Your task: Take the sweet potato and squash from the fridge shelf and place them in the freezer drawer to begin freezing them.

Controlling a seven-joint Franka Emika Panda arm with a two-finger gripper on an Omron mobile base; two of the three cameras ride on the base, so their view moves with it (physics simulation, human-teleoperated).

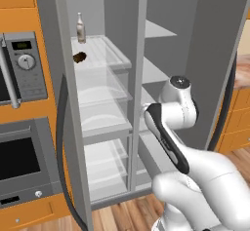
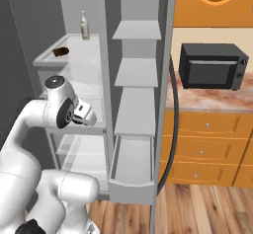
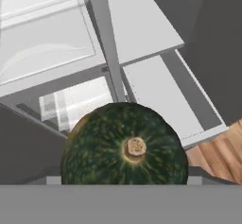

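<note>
Carrying the squash (image 3: 124, 145), the gripper has its jaws closed around the dark green ball, which fills the lower middle of the hand view with its pale stem stub facing straight at the camera. Being round, the squash has no real long axis; its stem points back up along the hand. What the coming move turns on is the freezer drawer (image 3: 163, 95): in the hand view it lies above and to the right of the squash, a long grey tray running from upper left to lower right, its open end near the wood floor. In the right base view the same drawer (image 2: 130, 171) stands pulled out at lower centre, below and to the right of the arm's wrist, so I judge the hand must travel down and rightward to drop its load. The sweet potato (image 1: 79, 57) lies on the fridge shelf (image 1: 105, 54) at upper left, its long axis roughly level.
</note>
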